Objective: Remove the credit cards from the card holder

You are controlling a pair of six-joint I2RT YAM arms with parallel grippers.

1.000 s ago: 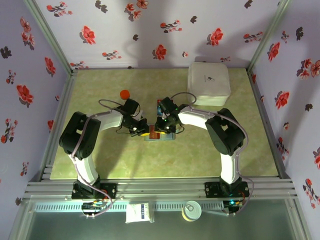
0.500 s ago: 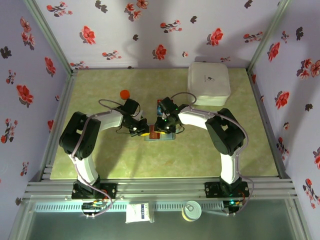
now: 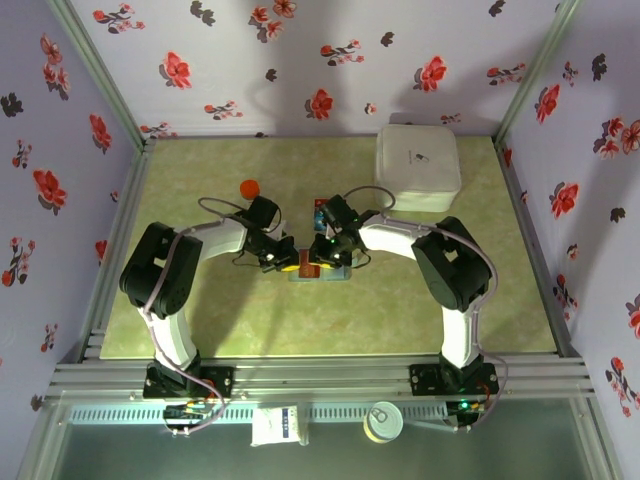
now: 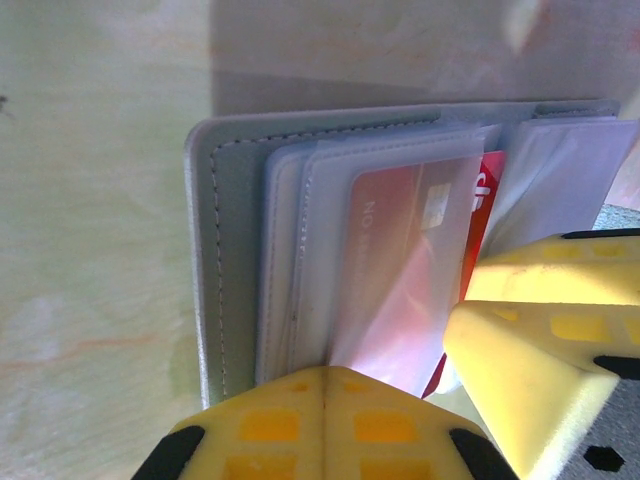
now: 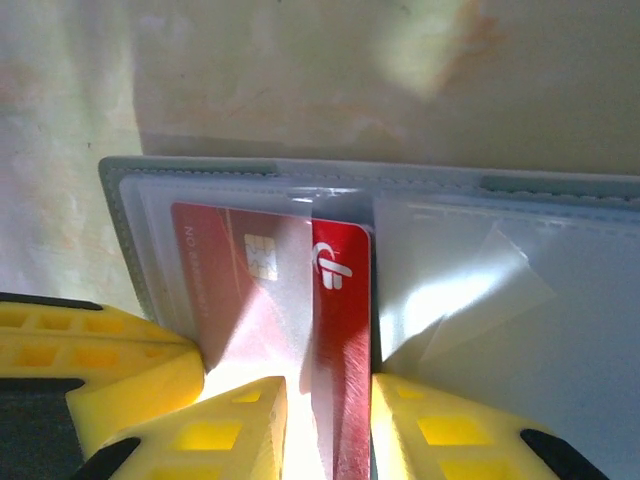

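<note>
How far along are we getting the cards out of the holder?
Done: the card holder lies open, the left gripper shut at its edge. In hand: the red card is partly out of its sleeve, the right gripper astride it. Left: the red card not free yet.

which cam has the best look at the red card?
Right wrist: the thin red plastic credit card shows chip, logo and bare end. Left wrist: card mostly veiled by clear plastic sleeve. Top external: a red speck.
</note>
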